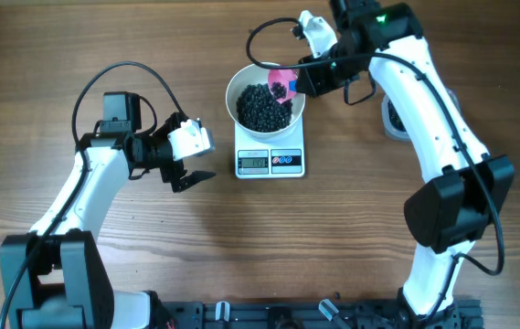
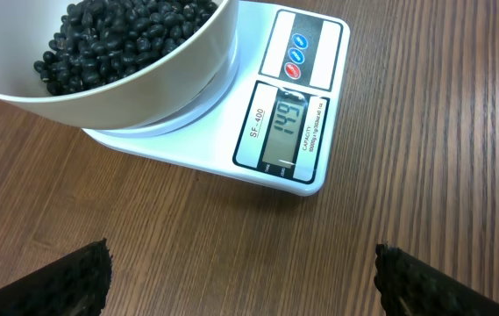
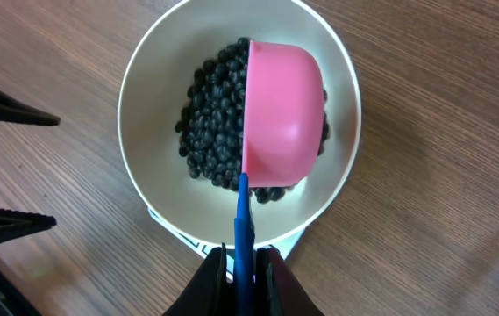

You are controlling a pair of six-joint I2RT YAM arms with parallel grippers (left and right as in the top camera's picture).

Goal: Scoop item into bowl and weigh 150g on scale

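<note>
The white bowl point(image 1: 233, 95) stands on the scale point(image 1: 270, 163) with a heap of black beans, the item point(image 1: 260, 110), inside. My right gripper point(image 1: 319, 75) is shut on the blue handle point(image 3: 243, 233) of a pink scoop point(image 3: 284, 110). The scoop is tipped over the bowl's right side and some beans show in it from overhead. My left gripper point(image 1: 206, 151) hangs wide open just left of the scale, holding nothing. In the left wrist view its fingers point(image 2: 65, 281) flank bare wood in front of the scale's display point(image 2: 286, 127), which shows three digits.
A clear plastic tub with black beans point(image 1: 392, 119) lies at the right, partly hidden behind my right arm. The wooden table point(image 1: 351, 228) runs around the scale on all sides. Cables loop above both arms.
</note>
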